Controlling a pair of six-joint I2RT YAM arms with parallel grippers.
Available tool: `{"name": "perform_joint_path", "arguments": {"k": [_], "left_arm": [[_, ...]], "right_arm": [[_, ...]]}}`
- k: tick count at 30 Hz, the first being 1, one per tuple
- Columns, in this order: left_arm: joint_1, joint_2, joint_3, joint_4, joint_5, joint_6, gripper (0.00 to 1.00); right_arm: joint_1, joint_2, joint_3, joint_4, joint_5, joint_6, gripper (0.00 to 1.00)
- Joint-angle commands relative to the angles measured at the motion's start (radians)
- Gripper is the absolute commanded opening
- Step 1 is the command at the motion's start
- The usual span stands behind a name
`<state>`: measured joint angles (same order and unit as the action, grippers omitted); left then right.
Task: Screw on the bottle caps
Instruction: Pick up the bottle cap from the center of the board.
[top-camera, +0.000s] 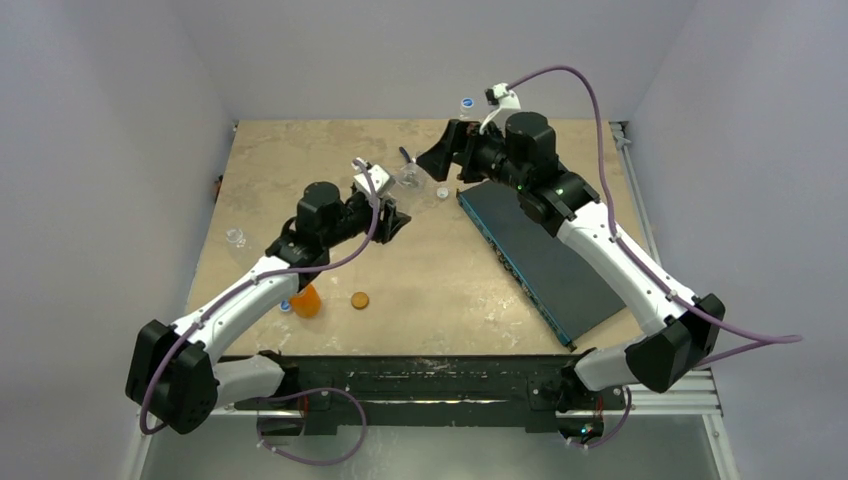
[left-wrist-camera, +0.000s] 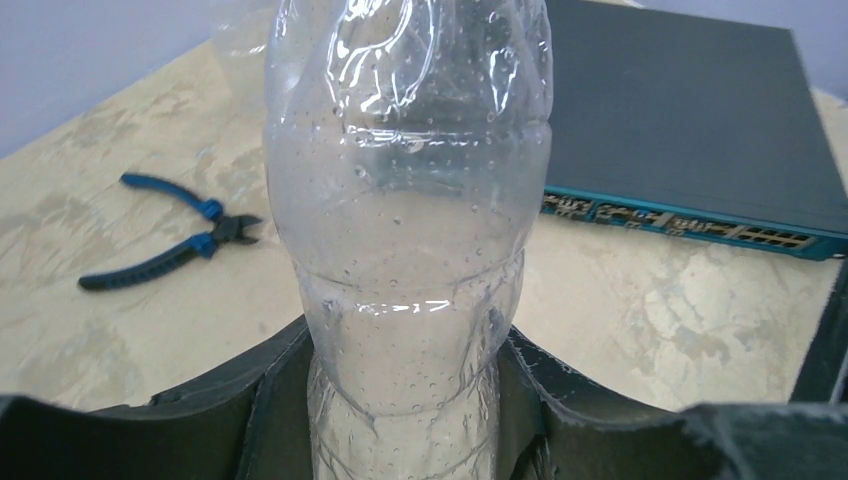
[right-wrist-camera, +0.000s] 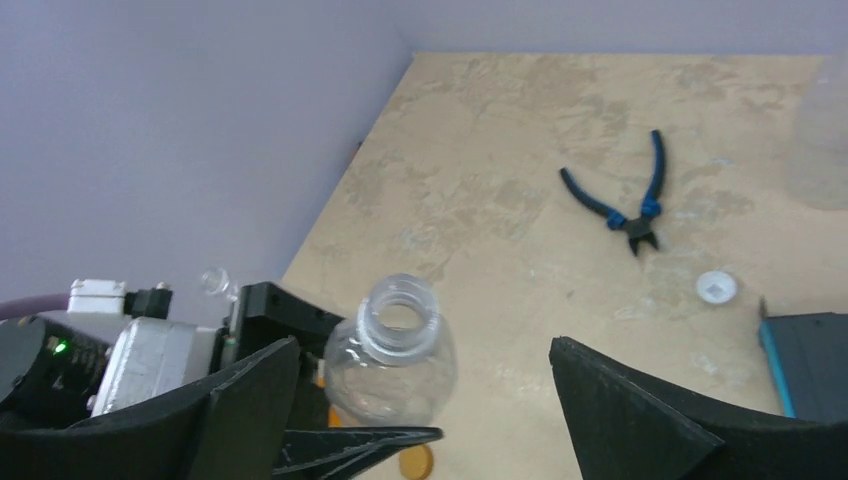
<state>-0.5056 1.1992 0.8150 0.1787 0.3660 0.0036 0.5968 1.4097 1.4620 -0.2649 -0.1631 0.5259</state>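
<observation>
My left gripper (top-camera: 396, 212) (left-wrist-camera: 405, 375) is shut on the lower body of a clear bottle (left-wrist-camera: 405, 200) (top-camera: 408, 180) and holds it upright. Seen from the right wrist, the bottle's neck (right-wrist-camera: 398, 312) is open, with no cap on it. Just above and beside that neck, my right gripper (top-camera: 438, 160) (right-wrist-camera: 420, 400) stands wide open and holds nothing. On the table to its right lies a whitish cap (right-wrist-camera: 716, 287) (top-camera: 442, 192). A squat orange bottle (top-camera: 306, 300), a flat orange cap (top-camera: 360, 299) (right-wrist-camera: 415, 462) and a blue cap (top-camera: 285, 306) sit near the left arm.
Blue-handled pliers (left-wrist-camera: 170, 240) (right-wrist-camera: 625, 200) lie behind the held bottle. A dark network switch (top-camera: 540, 255) (left-wrist-camera: 690, 130) lies slantwise on the right. Another clear bottle (top-camera: 236, 238) stands at the left edge. One with a blue cap (top-camera: 466, 103) stands at the back.
</observation>
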Motion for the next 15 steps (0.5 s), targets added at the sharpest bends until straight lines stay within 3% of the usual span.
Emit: {"name": "perform_joint_path", "arguments": {"k": [1,8,15], "left_arm": [[0.049,-0.052,0.055,-0.099,-0.159,0.026,0.33],[0.09,-0.127,0.048,-0.155,-0.288,0.004,0.32],[0.091,-0.186,0.067,-0.207,-0.25,0.009,0.32]], "right_arm": [[-0.08,0.001,0.014,-0.01,0.078,-0.025,0.99],[-0.083,0.203,0.033,-0.039,0.205,-0.081,0.68],[-0.074,0.567,0.254,-0.099,0.339,-0.172,0.51]]}}
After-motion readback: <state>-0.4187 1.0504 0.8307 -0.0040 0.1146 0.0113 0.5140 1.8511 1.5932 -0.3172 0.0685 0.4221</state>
